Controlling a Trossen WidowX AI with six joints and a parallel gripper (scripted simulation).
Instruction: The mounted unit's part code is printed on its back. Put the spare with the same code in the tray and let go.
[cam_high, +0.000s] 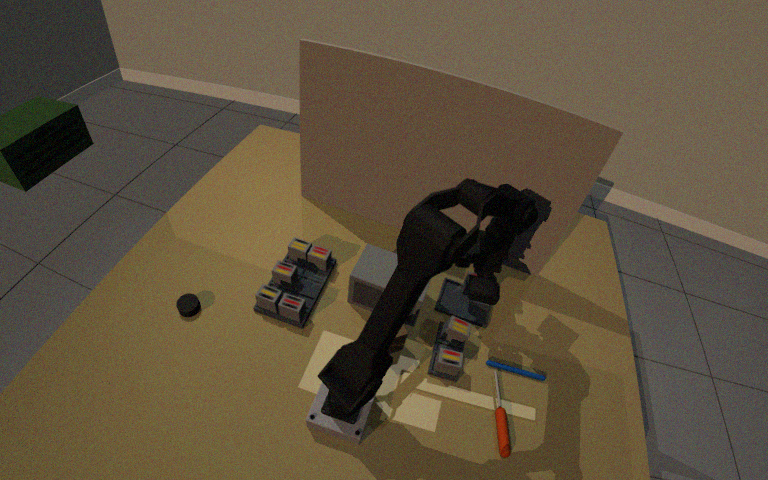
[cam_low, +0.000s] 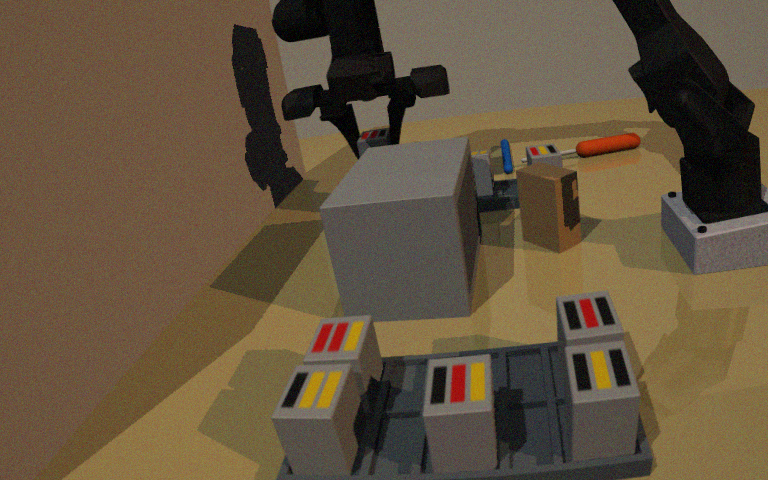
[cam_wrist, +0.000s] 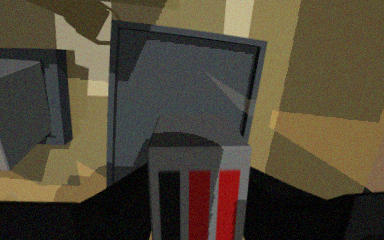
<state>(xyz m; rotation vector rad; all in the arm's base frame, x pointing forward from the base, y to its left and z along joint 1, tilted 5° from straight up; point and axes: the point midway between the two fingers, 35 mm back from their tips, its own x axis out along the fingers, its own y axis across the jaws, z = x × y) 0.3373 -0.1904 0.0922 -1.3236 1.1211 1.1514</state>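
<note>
Black-red-red spare in claw, at the tray

My claw (cam_high: 482, 288) (cam_low: 376, 146) (cam_wrist: 193, 168) is gripping the grey spare (cam_low: 373, 137) (cam_wrist: 199, 160), stripes up: black, red, red in my wrist view. It's sitting over the near part of the shallow tray (cam_high: 450, 302) (cam_wrist: 185, 75); can't tell if its base is touching.

Big grey box (cam_high: 372, 261) (cam_low: 396, 249) is standing beside the tray on the desk (cam_high: 226, 350) (cam_low: 611, 271). Its back isn't readable from here.

Five other spares are standing in the larger rack (cam_high: 308, 285) (cam_low: 523, 370); two more are standing in the small rack (cam_high: 434, 357) (cam_low: 505, 195) (cam_wrist: 60, 105) next to the tray. Orange-handled screwdriver (cam_high: 502, 433) (cam_low: 608, 144) and blue rod (cam_high: 515, 370) (cam_low: 506, 156) are lying near the small rack.
</note>
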